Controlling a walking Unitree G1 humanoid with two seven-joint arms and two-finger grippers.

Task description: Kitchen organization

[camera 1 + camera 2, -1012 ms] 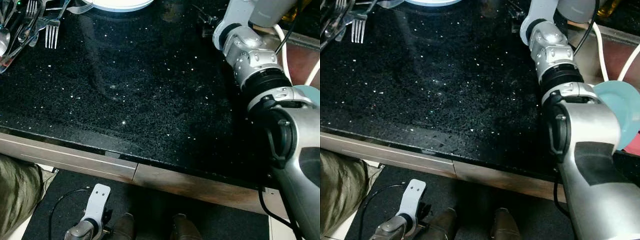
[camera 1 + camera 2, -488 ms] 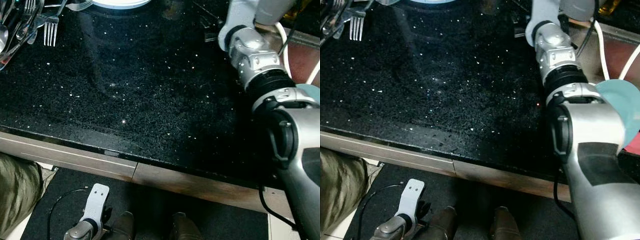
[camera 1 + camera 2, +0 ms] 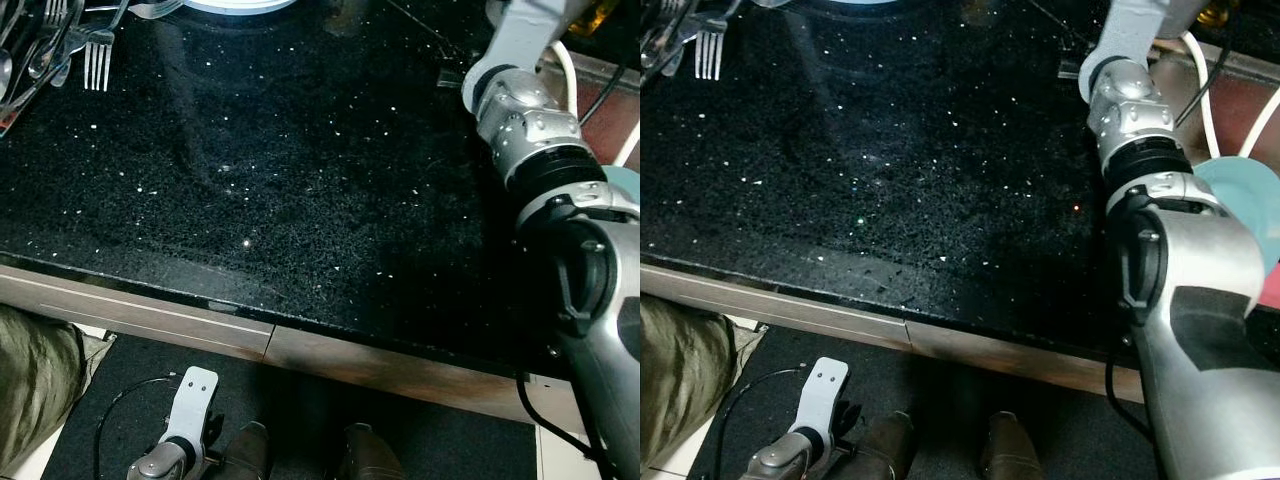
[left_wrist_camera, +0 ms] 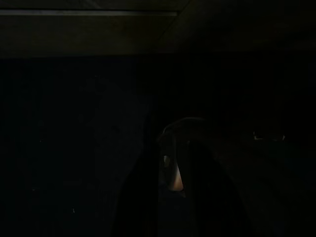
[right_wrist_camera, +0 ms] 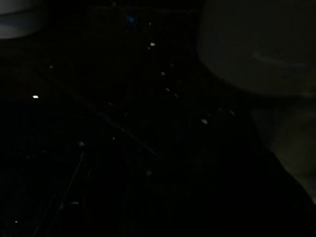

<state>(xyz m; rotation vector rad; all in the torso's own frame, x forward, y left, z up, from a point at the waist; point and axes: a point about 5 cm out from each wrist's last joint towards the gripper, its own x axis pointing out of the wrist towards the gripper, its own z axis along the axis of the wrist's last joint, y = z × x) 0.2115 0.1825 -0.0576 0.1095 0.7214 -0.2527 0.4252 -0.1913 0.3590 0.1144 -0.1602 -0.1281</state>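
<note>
A black speckled counter [image 3: 280, 170] takes up most of the frame. Forks [image 3: 97, 62] lie in a pile at the upper left, near a white plate [image 3: 240, 5] on the top edge. The right arm [image 3: 530, 140] reaches up the right side (I cannot tell how its claw stands). The left gripper [image 3: 190, 400] hangs idle at the bottom left; its claw I cannot tell either.

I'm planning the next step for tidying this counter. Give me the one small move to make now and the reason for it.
Probably tilt the head up a little before anything else. The right arm reaches over the black counter toward its far edge, where its tool is only partly in view. The forks and the white plate sit cut off at the far edge, so any pick there is hard to judge.
</note>
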